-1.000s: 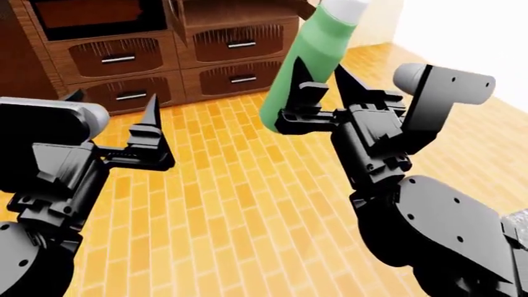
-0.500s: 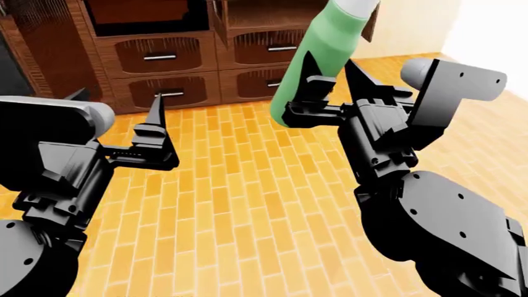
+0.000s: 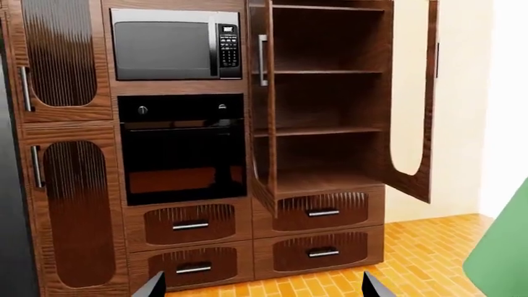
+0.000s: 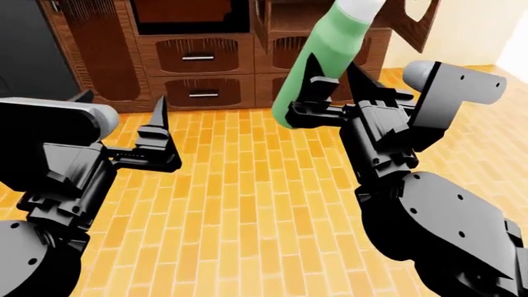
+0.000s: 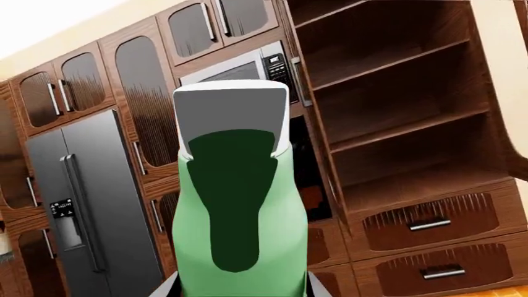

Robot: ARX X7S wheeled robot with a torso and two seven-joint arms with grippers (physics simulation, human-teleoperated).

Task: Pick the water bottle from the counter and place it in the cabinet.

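My right gripper [image 4: 332, 77] is shut on the green water bottle [image 4: 320, 59], held up in the air and leaning right, its white cap [image 4: 357, 7] at the view's top edge. In the right wrist view the bottle [image 5: 239, 247] fills the middle between the jaws. The dark wood cabinet [image 3: 326, 111] stands ahead with its doors open and its shelves bare; it also shows in the right wrist view [image 5: 396, 105] and the head view [image 4: 281, 25]. My left gripper [image 4: 123, 127] is open and empty over the floor. The counter is out of view.
Drawers with silver handles [image 3: 323, 213] sit below the open shelves. A microwave [image 3: 175, 43] and a built-in oven [image 3: 182, 148] are left of the shelves. A dark fridge [image 5: 91, 204] stands further left. An open cabinet door [image 3: 408, 93] hangs at the right. Orange brick floor [image 4: 239, 204] lies below both arms.
The view has swung left and the cabinet has shifted right in the head view, showing more of its left side. Both grippers keep their pose; the bottle stays gripped.
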